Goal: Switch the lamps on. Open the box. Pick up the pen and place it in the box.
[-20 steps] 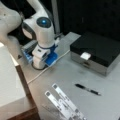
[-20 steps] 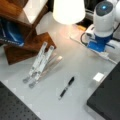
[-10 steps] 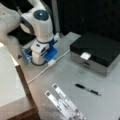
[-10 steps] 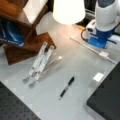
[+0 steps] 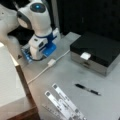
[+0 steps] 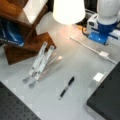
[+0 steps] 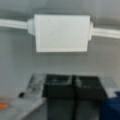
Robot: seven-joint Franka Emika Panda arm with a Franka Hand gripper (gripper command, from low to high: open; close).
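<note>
**Me:** My gripper [image 7: 73,86] hangs over the white inline switch [image 7: 62,33] on the lamp cord [image 5: 41,73]; its fingers [image 7: 58,86] look pressed together, holding nothing. If I come down off-centre, it could skid along the bench [image 5: 100,105].

**Colleague:** And the task things?

**Me:** The box [image 5: 96,52] sits closed at a front view's right; the pen [image 5: 87,89] lies near it. The lamp shade [image 6: 68,11] glows, though its top is cut off.

No legible text or labels
</note>
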